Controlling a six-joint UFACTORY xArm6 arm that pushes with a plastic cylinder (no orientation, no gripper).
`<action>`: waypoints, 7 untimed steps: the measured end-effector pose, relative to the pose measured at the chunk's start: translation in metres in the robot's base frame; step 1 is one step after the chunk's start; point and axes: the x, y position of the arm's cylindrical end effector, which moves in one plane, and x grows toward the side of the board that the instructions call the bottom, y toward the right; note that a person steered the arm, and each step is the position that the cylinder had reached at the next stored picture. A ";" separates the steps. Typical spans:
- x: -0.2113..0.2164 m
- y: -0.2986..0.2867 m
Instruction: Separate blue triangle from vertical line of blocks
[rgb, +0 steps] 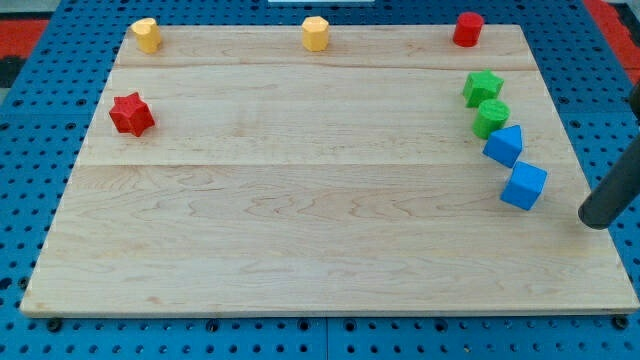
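A line of blocks runs down the view's right side of the wooden board (300, 200): a green star (482, 87), a green round block (491, 118), the blue triangle (504, 145) touching it, and a blue cube (524, 186) lowest. My tip (596, 219) is the lower end of the dark rod coming in from the view's right edge. It stands to the right of the blue cube, a short gap away, and below and right of the blue triangle. It touches no block.
A red block (467, 29) sits at the board's top right, a yellow block (315, 33) at top middle, a yellow block (146, 34) at top left, and a red star (131, 114) at the left. The board's right edge (590, 200) is close to my tip.
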 end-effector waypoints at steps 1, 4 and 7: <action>0.014 -0.031; -0.001 0.028; -0.082 0.037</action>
